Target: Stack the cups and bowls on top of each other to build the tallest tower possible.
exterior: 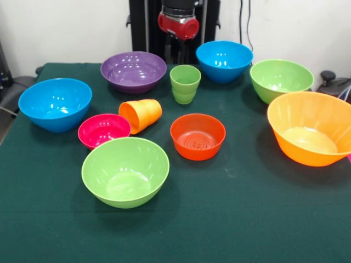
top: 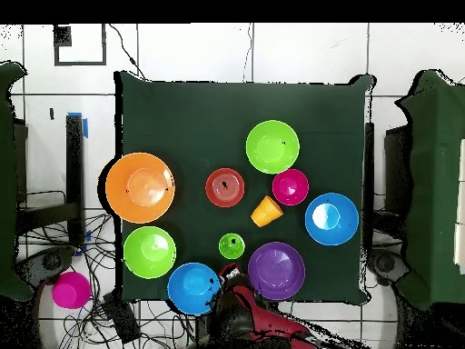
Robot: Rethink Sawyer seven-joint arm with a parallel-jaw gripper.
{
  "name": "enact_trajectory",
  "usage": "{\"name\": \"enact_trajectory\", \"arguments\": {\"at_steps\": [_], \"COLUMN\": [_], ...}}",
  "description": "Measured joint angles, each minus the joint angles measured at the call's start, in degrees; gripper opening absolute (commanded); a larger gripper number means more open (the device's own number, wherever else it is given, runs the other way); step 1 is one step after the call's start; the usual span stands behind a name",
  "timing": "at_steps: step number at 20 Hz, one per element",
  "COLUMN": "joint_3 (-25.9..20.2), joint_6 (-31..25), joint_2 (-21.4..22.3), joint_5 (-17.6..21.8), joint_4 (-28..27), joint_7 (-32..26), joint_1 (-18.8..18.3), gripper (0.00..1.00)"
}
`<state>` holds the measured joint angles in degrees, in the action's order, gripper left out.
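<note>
Behind the green cup (exterior: 185,83), arm drawn back, end effector (exterior: 178,24) state indiscernible.

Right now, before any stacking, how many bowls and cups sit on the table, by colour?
Blue bowls: 2
Light green bowls: 2
Purple bowl: 1
Large orange bowl: 1
Magenta bowl: 1
Orange-red bowl: 1
Orange cup, on its side: 1
Light green cup, upright: 1
Total: 10
</note>
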<state>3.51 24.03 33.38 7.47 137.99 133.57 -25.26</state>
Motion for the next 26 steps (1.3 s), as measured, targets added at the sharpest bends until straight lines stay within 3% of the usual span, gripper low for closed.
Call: {"name": "enact_trajectory", "arguments": {"at_steps": [17, 26], "joint_3": [-0.35, -0.10], "joint_6": [-1.83, -8.29], "joint_2": [2.18, 8.29], "joint_5": [-1.07, -1.45], "joint_4": [0.02, 0.09], "joint_7": [0.00, 0.00], "joint_1": [0.09, 0.48], "gripper": [1.00, 1.00]}}
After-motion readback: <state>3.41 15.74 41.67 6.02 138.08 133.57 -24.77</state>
